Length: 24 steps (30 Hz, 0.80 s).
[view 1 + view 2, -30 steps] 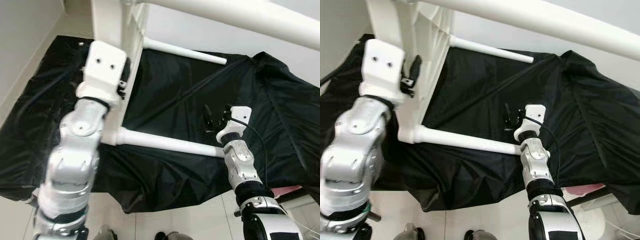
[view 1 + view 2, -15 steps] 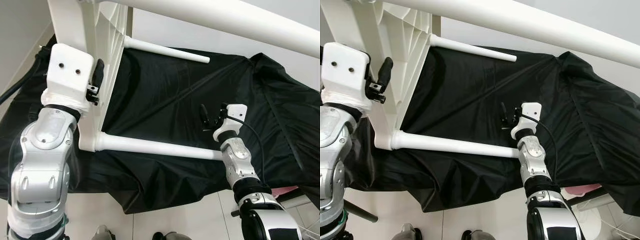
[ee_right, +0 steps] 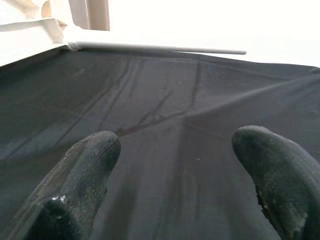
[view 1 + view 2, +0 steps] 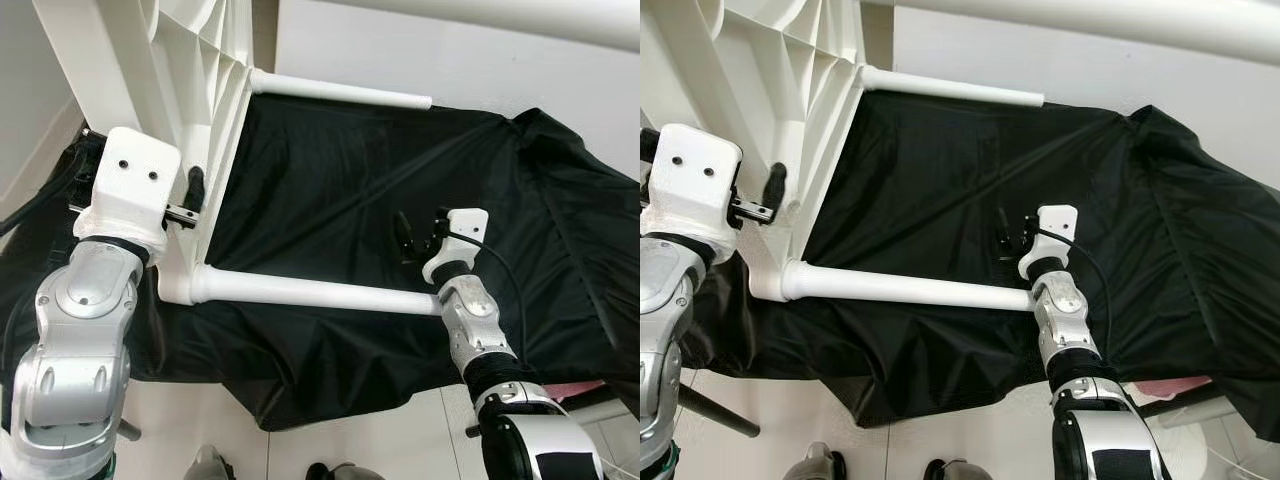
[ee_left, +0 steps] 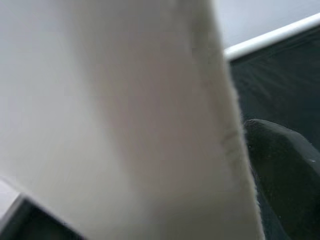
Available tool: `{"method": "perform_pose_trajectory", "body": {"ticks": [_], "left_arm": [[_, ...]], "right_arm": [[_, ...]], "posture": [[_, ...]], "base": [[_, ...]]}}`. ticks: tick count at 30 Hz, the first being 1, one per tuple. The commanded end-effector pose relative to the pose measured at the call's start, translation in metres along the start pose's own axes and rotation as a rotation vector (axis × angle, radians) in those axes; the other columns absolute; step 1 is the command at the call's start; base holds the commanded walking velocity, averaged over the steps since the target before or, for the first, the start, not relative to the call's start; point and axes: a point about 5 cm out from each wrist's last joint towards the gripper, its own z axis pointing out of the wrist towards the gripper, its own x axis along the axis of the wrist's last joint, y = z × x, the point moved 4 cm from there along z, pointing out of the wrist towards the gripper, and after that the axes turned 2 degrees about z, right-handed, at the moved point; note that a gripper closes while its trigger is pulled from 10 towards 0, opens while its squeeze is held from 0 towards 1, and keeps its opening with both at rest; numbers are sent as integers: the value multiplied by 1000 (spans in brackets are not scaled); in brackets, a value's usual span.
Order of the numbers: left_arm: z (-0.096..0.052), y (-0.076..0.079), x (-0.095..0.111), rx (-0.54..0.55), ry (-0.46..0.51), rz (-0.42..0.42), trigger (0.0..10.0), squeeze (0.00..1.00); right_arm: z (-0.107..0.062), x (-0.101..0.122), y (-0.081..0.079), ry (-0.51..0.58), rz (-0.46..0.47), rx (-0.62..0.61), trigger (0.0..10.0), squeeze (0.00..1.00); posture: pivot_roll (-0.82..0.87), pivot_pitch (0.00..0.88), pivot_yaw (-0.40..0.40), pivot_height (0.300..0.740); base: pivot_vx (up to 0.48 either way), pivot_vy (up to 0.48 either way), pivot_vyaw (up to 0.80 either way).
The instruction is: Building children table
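The white children's table top (image 4: 150, 60) stands on edge at the left, its ribbed underside facing right. Two white round legs stick out of it over the black cloth (image 4: 320, 190): a near leg (image 4: 310, 292) and a far leg (image 4: 340, 92). My left gripper (image 4: 193, 192) is open around the table top's edge; the white panel (image 5: 125, 125) lies against one finger (image 5: 280, 170). My right gripper (image 4: 418, 232) hovers open just above the cloth, beside the near leg's free end, with nothing between its fingers (image 3: 85, 170).
The black cloth drapes over a low surface and hangs down at its front edge. A thick white bar (image 4: 1090, 20) crosses the top, close to the camera. Pale floor tiles and shoe tips (image 4: 210, 465) lie below; something pink (image 4: 575, 385) shows at lower right.
My left arm has swung left and down with the table top, so the panel leans further left and more of the near leg shows. The right gripper has barely moved.
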Motion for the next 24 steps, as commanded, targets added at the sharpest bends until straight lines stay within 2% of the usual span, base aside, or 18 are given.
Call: {"method": "perform_pose_trajectory", "body": {"ticks": [1,6,10,11,14,16,18,22,24], "left_arm": [[-6,1,6,-20,39,10,10000,0],[-9,0,6,-26,38,22,10000,0],[-16,-2,6,-82,44,-16,10000,0],[-21,1,5,-127,38,-39,10000,0],[-24,3,4,-157,32,-53,10000,0],[-36,9,1,-269,39,-111,10000,0],[-36,9,1,-269,39,-111,10000,0],[-48,13,1,-354,45,-159,10000,0],[-50,10,-2,-345,30,-156,10000,0]], "right_arm": [[-3,-4,3,-8,-1,-11,10000,0],[-3,-5,2,-9,0,-8,10000,0],[-2,-5,0,-9,5,-3,10000,0],[-2,-6,-2,-9,6,-1,10000,0],[-2,-6,-2,-10,7,0,10000,0],[-1,-6,-6,-11,12,9,10000,0],[-1,-6,-6,-11,12,9,10000,0],[1,-7,-12,-13,17,26,10000,0],[2,-7,-14,-12,21,31,10000,0]], "posture": [[145,119,-137,740],[151,118,-137,740],[153,116,-136,740],[161,115,-135,740],[161,115,-135,740],[173,113,-138,740],[173,113,-138,740],[184,111,-141,740],[190,110,-141,740]], "base": [[0,0,0],[0,0,0],[0,0,0],[0,0,0],[0,0,0],[0,0,0],[0,0,0],[0,0,0],[0,0,0]]}}
